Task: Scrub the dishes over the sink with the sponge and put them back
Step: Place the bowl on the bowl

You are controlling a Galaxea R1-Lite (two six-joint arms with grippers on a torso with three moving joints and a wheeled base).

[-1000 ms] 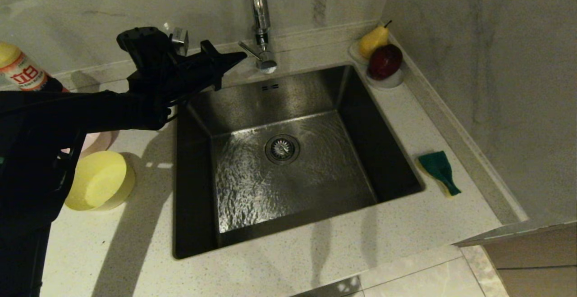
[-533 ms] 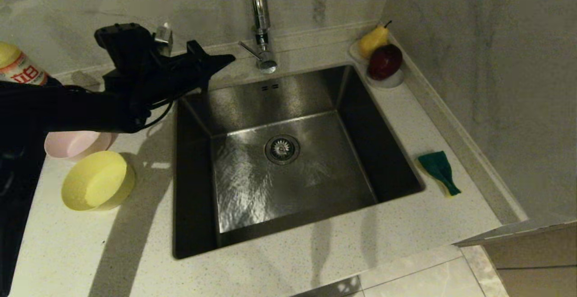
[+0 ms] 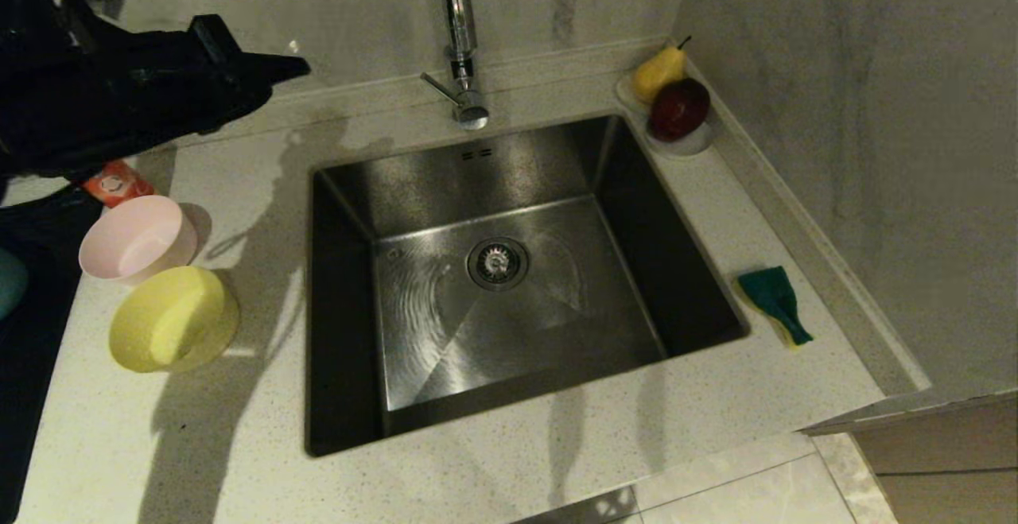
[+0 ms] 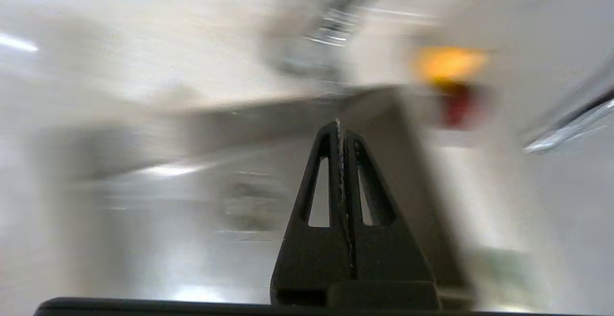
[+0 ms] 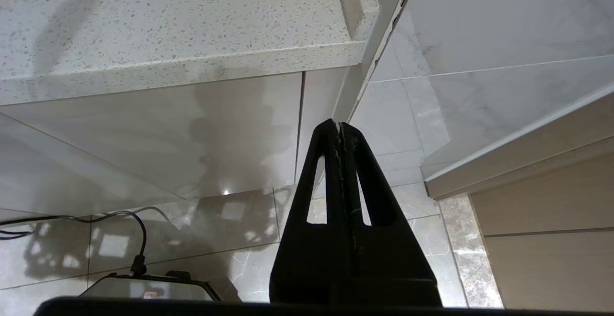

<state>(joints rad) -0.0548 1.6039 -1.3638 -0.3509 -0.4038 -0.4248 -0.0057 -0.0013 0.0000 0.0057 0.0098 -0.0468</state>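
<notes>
1. Since a second ago the left gripper (image 3: 298,68) has pulled back from the faucet (image 3: 460,39) toward the upper left corner of the head view, uncovering the pale pink bowl (image 3: 137,238); its fingers are pressed together, holding nothing.
2. Below that gripper sit the pink bowl and, touching it, the yellow bowl (image 3: 173,319); a teal edge (image 3: 9,281) shows at the far left.
3. To the gripper's right lies the steel sink (image 3: 509,285), with nothing in it.
4. Far beyond the sink, well apart from the gripper, the sponge (image 3: 775,301) lies green side up on the counter (image 3: 557,444).
5. The right gripper (image 5: 339,125) hangs below the counter edge, fingers together.
</notes>
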